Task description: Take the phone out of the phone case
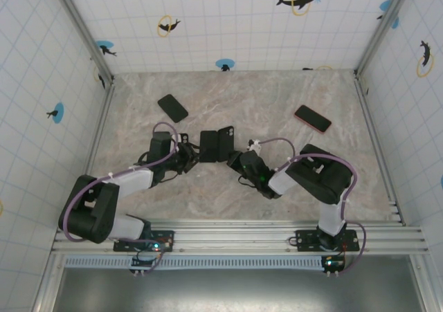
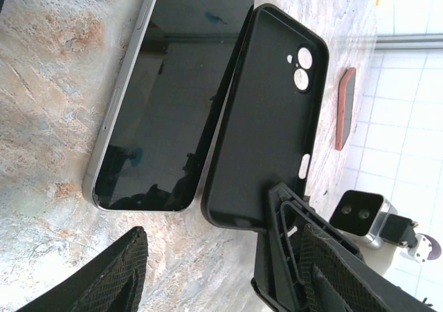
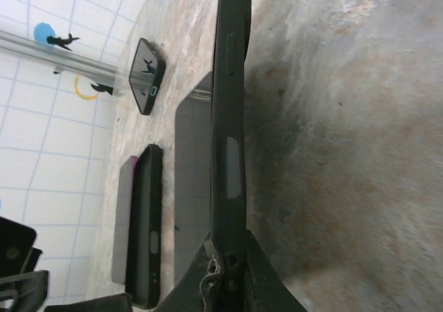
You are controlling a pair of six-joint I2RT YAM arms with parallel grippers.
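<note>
The phone [image 1: 208, 146] lies flat on the table with its screen up, its silver-edged body [image 2: 173, 90] bare. Beside it on the right the empty black phone case [image 1: 225, 142] stands tilted on its long edge, its inside and camera holes [image 2: 266, 118] facing the phone. My right gripper [image 1: 239, 158] is shut on the case's near end; in the right wrist view the case [image 3: 228, 118] is edge-on, pinched between the fingers [image 3: 228, 281]. My left gripper [image 2: 221, 277] is open just short of the phone's near end, holding nothing.
A black phone [image 1: 172, 107] lies at the back left and a red-cased phone [image 1: 312, 118] at the back right. In the right wrist view another dark case-like slab [image 3: 147, 229] lies left of the bare phone. Tiled walls [image 1: 41, 84] enclose the table.
</note>
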